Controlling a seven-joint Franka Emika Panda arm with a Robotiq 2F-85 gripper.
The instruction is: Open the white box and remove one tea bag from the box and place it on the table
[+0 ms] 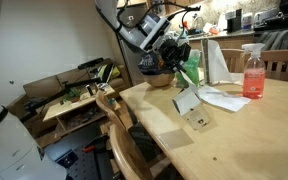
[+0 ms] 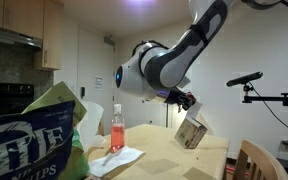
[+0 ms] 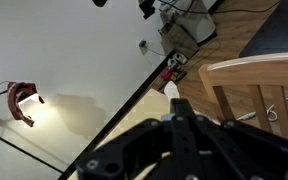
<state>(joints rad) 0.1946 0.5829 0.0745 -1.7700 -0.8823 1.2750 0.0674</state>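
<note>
The white box (image 1: 188, 101) hangs above the light-wood table (image 1: 234, 140) with its flap lid up; it also shows in an exterior view (image 2: 191, 133). My gripper (image 1: 178, 53) hangs in the air above the box, holding it by its flap, and appears in both exterior views (image 2: 187, 101). In the wrist view the fingers (image 3: 174, 105) are pressed together, with a small white piece, the flap of the box, sticking out at their tip.
A pink spray bottle (image 1: 252, 72) and flat white paper sheets (image 1: 220, 97) lie beyond the box. A bowl (image 1: 161, 79) and a green packet (image 1: 191, 68) sit under the arm. Wooden chairs (image 1: 119, 125) stand at the table edges. A chip bag (image 2: 34, 140) fills the foreground.
</note>
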